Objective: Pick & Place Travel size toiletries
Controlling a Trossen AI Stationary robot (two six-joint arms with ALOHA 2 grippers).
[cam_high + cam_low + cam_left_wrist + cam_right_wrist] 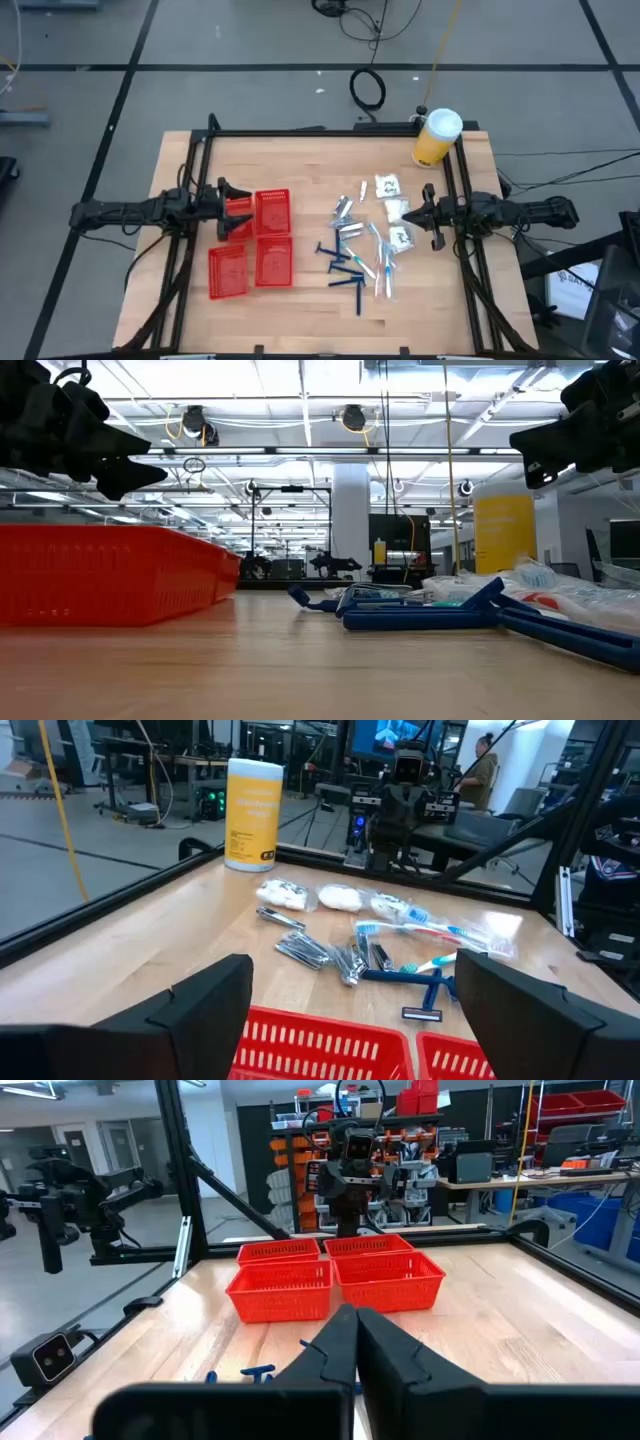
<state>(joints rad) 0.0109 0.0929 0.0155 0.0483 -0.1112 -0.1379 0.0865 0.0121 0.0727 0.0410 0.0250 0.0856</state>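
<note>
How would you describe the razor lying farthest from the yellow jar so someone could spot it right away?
Start at the four red mesh baskets on the wooden table, then look toward the right arm's side to the toiletries pile. At the pile's edge farthest from the yellow jar lie dark blue razors; the outermost razor lies apart from the clear-wrapped toothbrushes.

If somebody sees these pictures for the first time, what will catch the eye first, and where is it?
First the four red mesh baskets, grouped on the table's left half below the open left gripper. Then the scattered toiletries on the right half: dark blue razors, silver tubes, white packets, beside the shut right gripper. A yellow jar stands at the far right corner.
</note>
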